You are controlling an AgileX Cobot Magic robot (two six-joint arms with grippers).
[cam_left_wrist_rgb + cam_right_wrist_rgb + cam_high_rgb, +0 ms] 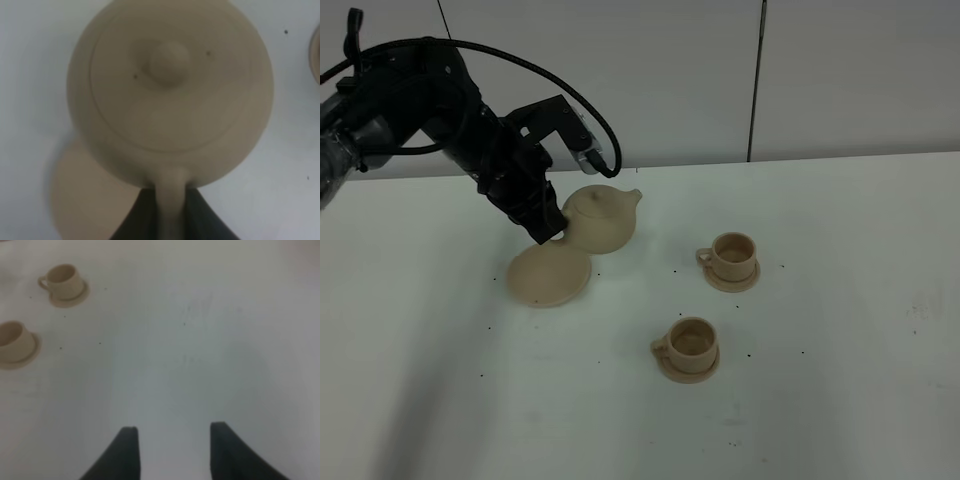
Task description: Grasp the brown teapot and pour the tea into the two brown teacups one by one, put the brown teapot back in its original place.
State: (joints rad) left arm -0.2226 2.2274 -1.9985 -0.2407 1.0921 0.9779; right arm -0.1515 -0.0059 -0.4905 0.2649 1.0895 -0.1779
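The brown teapot (602, 218) hangs just above the table with its spout pointing right, lid on. My left gripper (552, 228) is shut on its loop handle. In the left wrist view the teapot (170, 90) fills the frame, its handle pinched between the dark fingers (205, 217). Its wide round saucer (548, 277) lies empty below and to the left, and shows under the pot in the wrist view (85, 200). The two brown teacups stand on small saucers, one at mid-right (733, 255), one nearer the front (691, 342). My right gripper (172, 432) is open over bare table.
The white table (840, 400) has small dark specks around the cups. In the right wrist view both teacups (62, 280) (12, 340) sit well away from the right gripper. A white wall runs behind the table's far edge.
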